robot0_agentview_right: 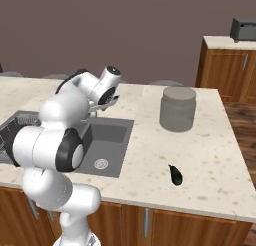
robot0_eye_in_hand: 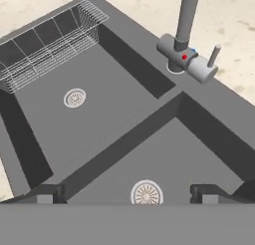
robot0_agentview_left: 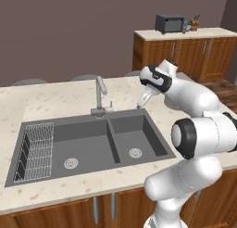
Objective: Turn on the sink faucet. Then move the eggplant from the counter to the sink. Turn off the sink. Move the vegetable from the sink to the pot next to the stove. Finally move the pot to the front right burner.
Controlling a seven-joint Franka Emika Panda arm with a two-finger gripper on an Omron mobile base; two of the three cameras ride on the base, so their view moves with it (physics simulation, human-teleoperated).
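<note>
Your gripper (robot0_eye_in_hand: 127, 193) is spread wide, right of the sink faucet (robot0_agentview_left: 100, 96). Go slowly and push its small lever (robot0_eye_in_hand: 214, 55).

Arm bent fwd, pincer (robot0_agentview_left: 142, 102) angled down, jaws wide apart, holding nothing

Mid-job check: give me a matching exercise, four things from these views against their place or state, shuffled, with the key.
Things:
1. eggplant
2. wire rack
3. tool
4. grey ribbed cylinder

Places or states:
A. open, above the sink's back right corner
B. lying on the counter, right of the sink
C. standing upright on the counter, beyond the eggplant
D. inside the left basin, at its far left side

Pairs: 1-B, 2-D, 3-A, 4-C
</note>
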